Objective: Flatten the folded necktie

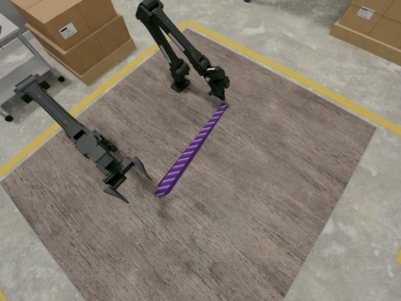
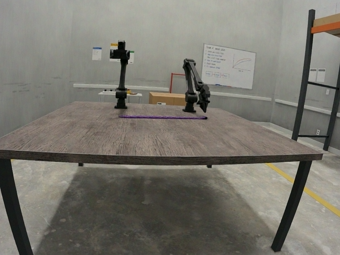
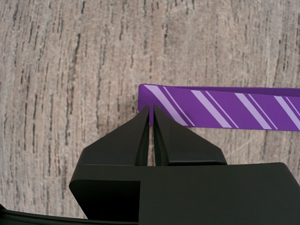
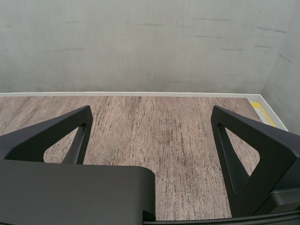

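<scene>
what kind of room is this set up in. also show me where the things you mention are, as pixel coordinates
Probably a warehouse or workshop, perhaps one used for robot testing: stacked cardboard boxes (image 1: 75,24) (image 2: 167,98), a tall shelf rack (image 2: 303,74) with an orange beam, and a whiteboard (image 2: 229,65) headed with what looks like a week plan.

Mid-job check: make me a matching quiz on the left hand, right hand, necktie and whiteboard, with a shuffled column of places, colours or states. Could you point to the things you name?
Column one
1. Left hand (image 1: 222,99) (image 2: 204,112) (image 3: 151,106)
2. Right hand (image 1: 139,191) (image 2: 120,54) (image 4: 152,106)
3. Necktie (image 1: 198,142) (image 2: 164,117) (image 3: 213,109)
4. Whiteboard (image 2: 229,65)

Column two
A. Purple with pale stripes
B. On the wall behind the table (image 1: 275,194) (image 2: 159,137) (image 3: 72,60) (image 4: 155,133)
C. Fingers spread wide
D. Shut, holding nothing

Right pairs
1-D, 2-C, 3-A, 4-B
</scene>
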Robot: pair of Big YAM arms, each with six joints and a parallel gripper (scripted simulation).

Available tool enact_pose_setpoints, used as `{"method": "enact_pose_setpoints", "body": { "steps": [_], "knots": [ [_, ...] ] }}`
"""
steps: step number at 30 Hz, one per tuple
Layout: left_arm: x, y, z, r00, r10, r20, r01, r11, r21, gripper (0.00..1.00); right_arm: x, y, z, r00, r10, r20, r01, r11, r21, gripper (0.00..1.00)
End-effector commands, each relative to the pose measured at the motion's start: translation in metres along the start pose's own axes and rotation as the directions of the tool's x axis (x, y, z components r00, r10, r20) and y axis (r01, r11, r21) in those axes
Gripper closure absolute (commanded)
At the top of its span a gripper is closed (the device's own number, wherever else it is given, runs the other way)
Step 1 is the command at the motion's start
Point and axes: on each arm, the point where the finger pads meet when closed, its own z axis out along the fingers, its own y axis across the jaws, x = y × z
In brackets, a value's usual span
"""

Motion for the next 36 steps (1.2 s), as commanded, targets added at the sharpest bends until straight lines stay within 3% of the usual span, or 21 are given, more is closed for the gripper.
{"method": "enact_pose_setpoints", "body": {
  "steps": [1, 36],
  "knots": [
    [-0.039, 0.002, -0.004, 0.998, 0.006, 0.055, -0.006, 1.0, -0.001, 0.96, -0.032, 0.007, -0.001, 0.998, 0.011, 0.063, -0.01, 1.0, -0.011, 0.0],
    [-0.016, 0.0, -0.011, 0.998, 0.006, 0.055, -0.006, 1.0, -0.001, 0.96, -0.032, 0.007, -0.001, 0.998, 0.011, 0.063, -0.01, 1.0, -0.011, 0.0]
  ]
}}
